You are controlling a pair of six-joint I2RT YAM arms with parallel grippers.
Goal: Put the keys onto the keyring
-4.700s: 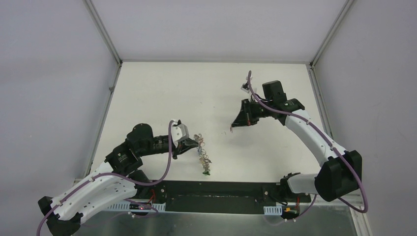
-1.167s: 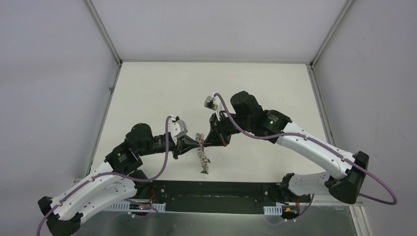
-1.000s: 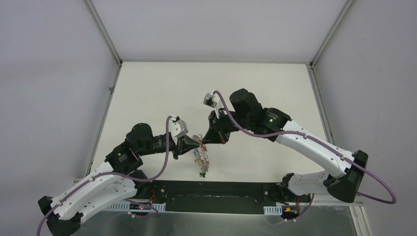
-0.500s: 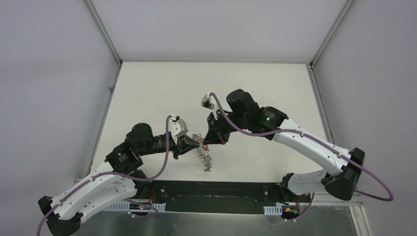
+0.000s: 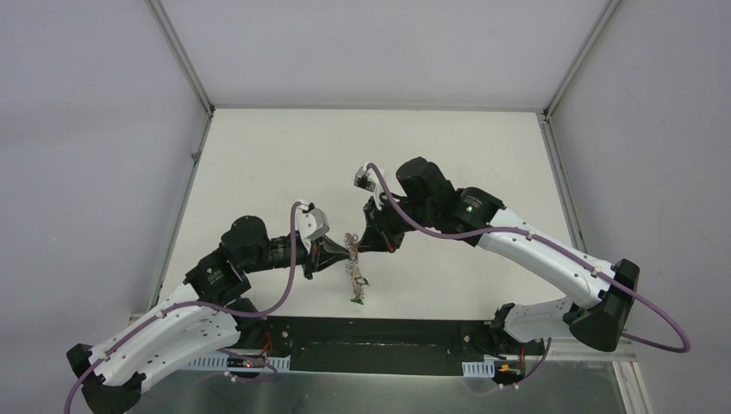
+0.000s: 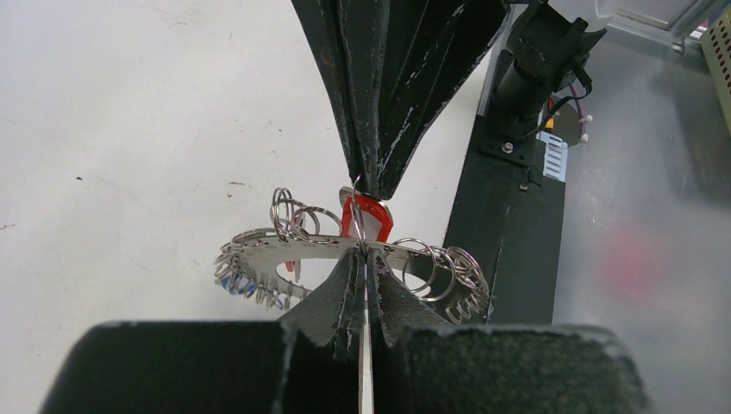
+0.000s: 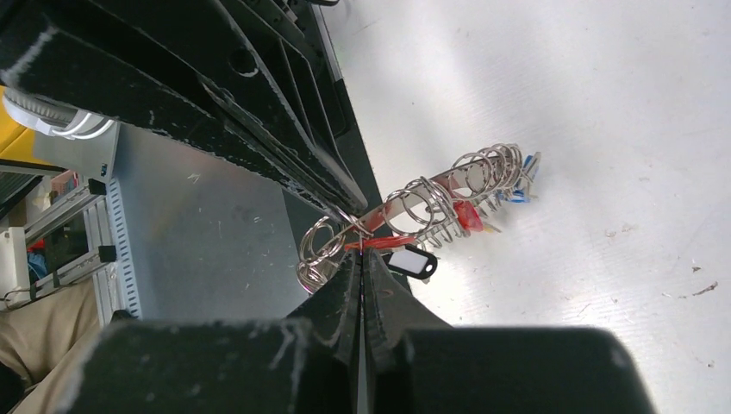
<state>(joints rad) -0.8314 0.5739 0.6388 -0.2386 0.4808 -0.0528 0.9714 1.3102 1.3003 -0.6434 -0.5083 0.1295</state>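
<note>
The white table (image 5: pixel 259 164) lies beneath both my arms, which meet over its near middle. My left jaws are together, clamped on the rim of the keyring (image 6: pixel 297 247). They present that flat grey ring edge-on to my right arm, its fringe of loops standing out all round.

My right jaws are together too, pinching the key with the red tag (image 6: pixel 371 217) right against the keyring's rim, just opposite my left grip. I judge the step in hand to be threading this key onto one of the small split rings (image 6: pixel 293 210) at the rim. Whether it has caught, I cannot tell.

To do it well, I should hold the left grip dead steady and let only the right wrist work. Small moves suit this, sliding the key's hole along the wire coil rather than pushing across it. The loops crowd close, so I should aim at one and not snag its neighbours. I should not let go until the key hangs by itself.
</note>
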